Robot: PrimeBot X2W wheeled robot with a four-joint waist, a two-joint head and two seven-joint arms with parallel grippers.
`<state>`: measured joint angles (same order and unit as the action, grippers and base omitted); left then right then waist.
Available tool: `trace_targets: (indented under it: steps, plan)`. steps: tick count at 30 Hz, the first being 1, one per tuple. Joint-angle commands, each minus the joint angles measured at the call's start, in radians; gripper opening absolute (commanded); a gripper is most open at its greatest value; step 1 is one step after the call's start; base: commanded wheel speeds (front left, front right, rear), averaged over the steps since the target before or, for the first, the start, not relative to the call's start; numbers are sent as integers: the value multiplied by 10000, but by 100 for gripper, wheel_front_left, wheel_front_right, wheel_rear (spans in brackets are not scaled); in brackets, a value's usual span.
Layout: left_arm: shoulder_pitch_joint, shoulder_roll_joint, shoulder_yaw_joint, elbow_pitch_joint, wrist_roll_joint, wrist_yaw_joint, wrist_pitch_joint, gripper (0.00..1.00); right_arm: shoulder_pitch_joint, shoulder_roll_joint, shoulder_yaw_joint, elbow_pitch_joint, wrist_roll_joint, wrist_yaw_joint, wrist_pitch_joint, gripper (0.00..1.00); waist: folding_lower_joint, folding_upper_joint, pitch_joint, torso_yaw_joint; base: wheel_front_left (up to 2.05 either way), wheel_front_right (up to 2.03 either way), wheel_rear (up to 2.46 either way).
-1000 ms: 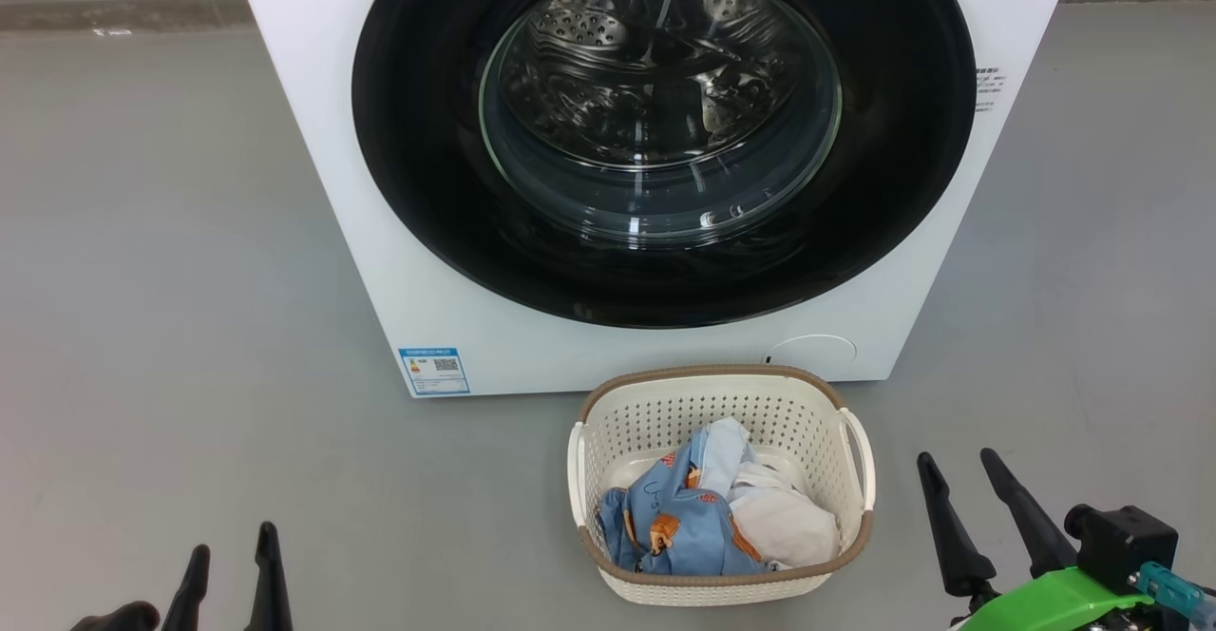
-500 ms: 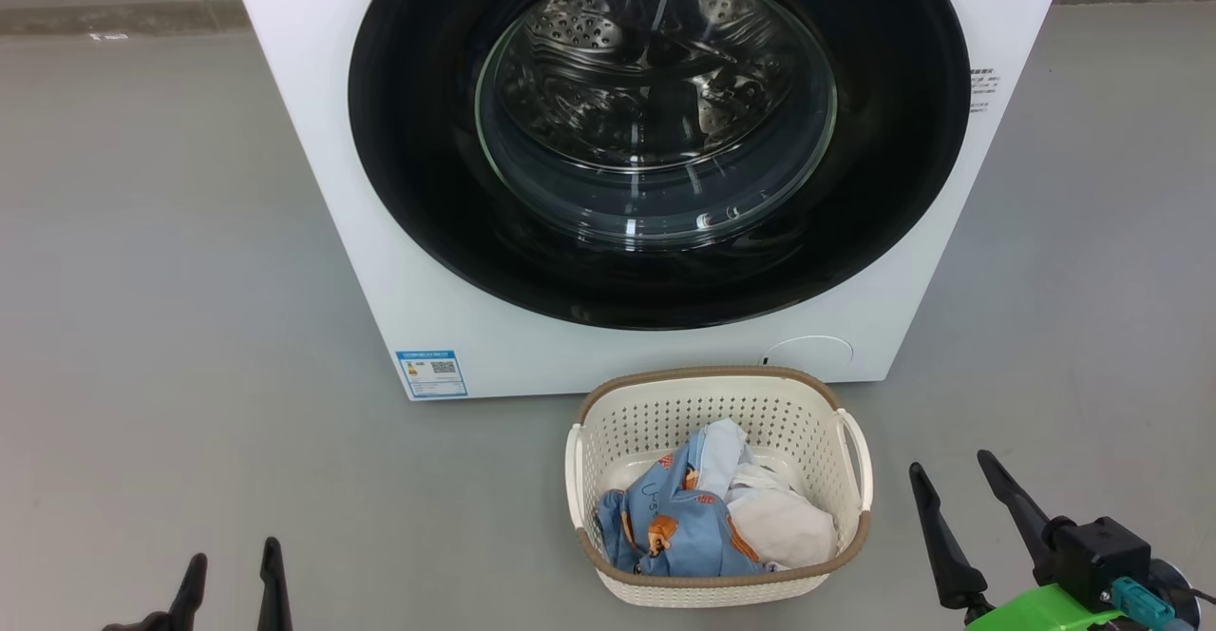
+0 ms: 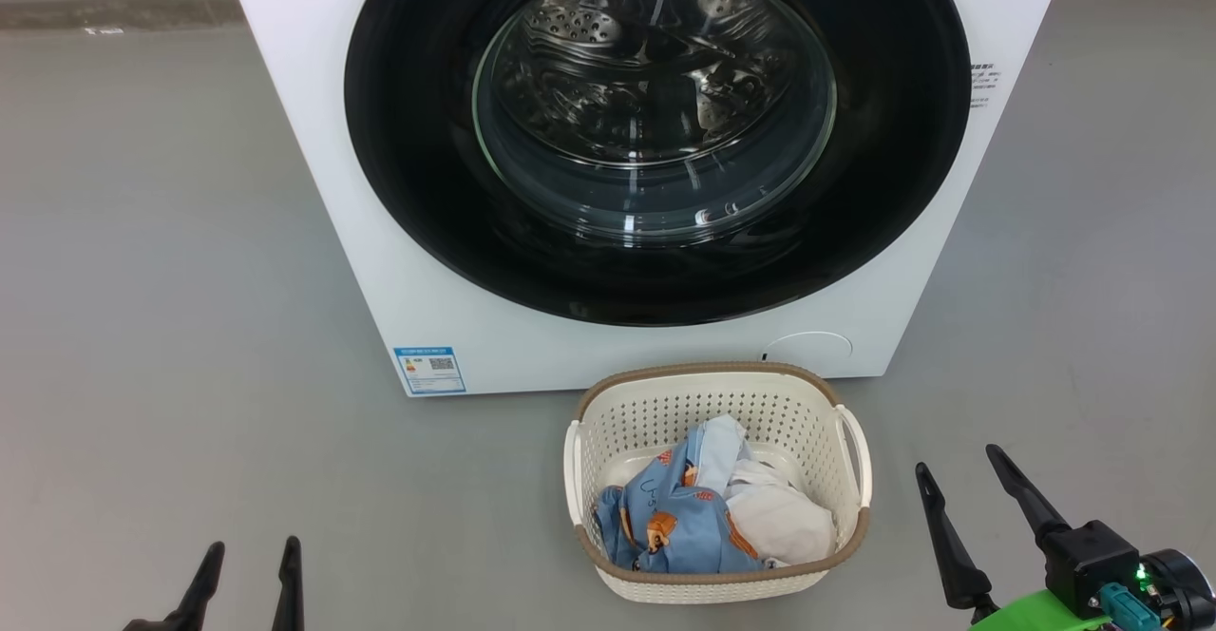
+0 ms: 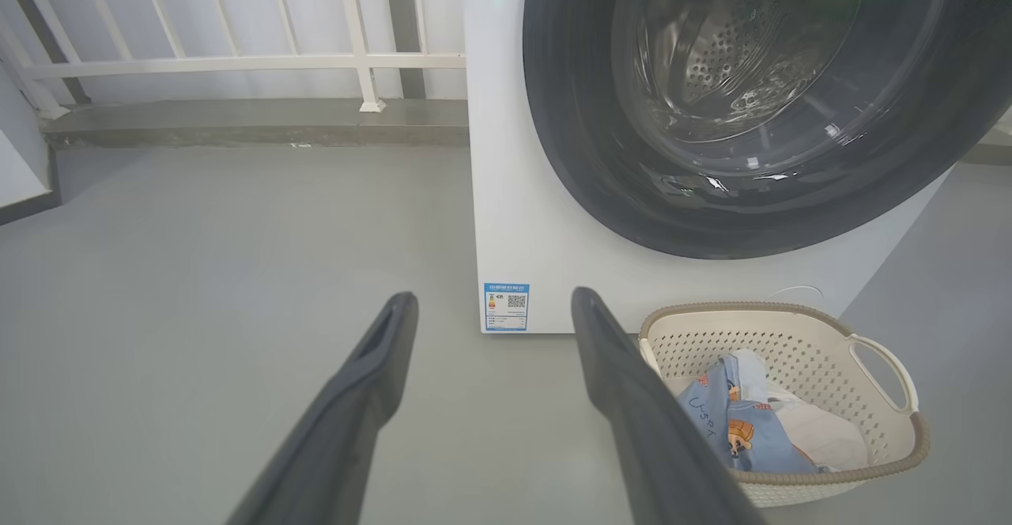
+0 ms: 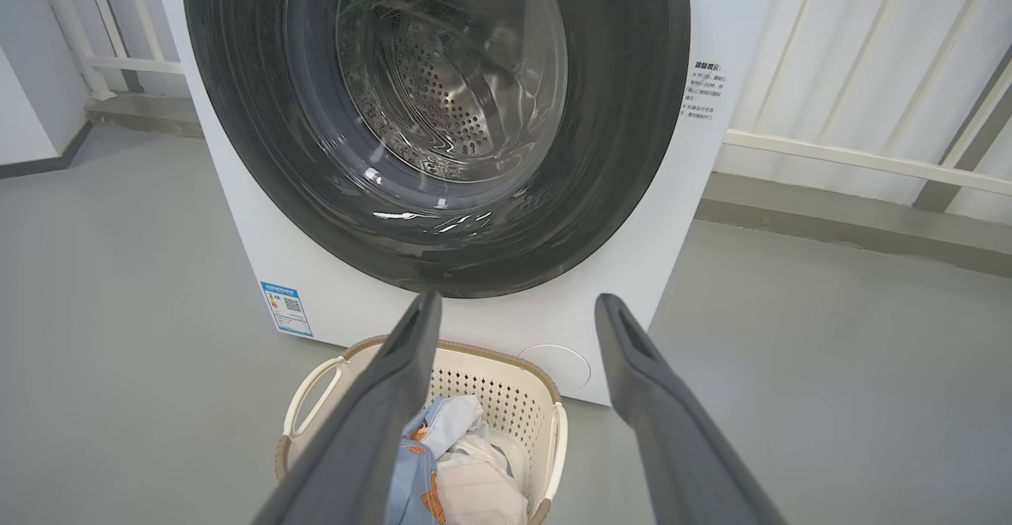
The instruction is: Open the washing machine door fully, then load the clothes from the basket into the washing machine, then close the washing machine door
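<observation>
The washing machine door [image 3: 418, 137] is shut. The clothes [image 3: 693, 517] are contained in the basket [image 3: 708, 368]. The left end effector [image 3: 254, 545] and right end effector [image 3: 956, 457] are spread wide, empty.

The washing machine [image 3: 494, 346] stands on the floor [image 3: 171, 279] with a railing [image 4: 237, 62] behind it, the washing machine door [image 3: 655, 108] set in its front. The basket [image 3: 712, 408] sits on the floor just before the machine, right of its label [image 3: 429, 370], with the clothes [image 3: 703, 517] lying inside it.
</observation>
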<state>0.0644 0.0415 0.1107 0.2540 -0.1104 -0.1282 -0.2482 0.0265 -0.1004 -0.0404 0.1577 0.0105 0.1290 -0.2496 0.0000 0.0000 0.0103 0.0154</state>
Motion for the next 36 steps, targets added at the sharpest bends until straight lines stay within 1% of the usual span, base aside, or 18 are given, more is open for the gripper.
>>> trace_targets:
  steps: [1, 14, 20, 25, 36]
  plan:
    - [-148, 174, 365, -280, 94, -25, -136, 100, 4, -74, 207, -277, -74, 17, -122, 100, 0, 0, 3, -1, 0, 0, 0]
    - [-199, 134, 433, -327, 88, -25, -136, 100, -46, -110, 246, -273, -65, 17, -122, 100, 0, 0, 53, 42, 1, 1, -2]
    - [-205, 125, 426, -320, 89, -25, -136, 100, -66, -143, 231, -296, -71, 17, -122, 100, 0, 0, 50, 58, 42, 42, -83]
    - [-203, 118, 421, -340, 72, -25, -136, 100, -78, -124, 282, -291, -68, 17, -122, 100, 0, 0, 74, 46, 89, 89, -177]
    - [-235, 125, 427, -418, -43, -25, -136, 100, -93, -84, 283, -286, -43, 17, -122, 100, 0, 0, 118, -9, 122, 122, -244]
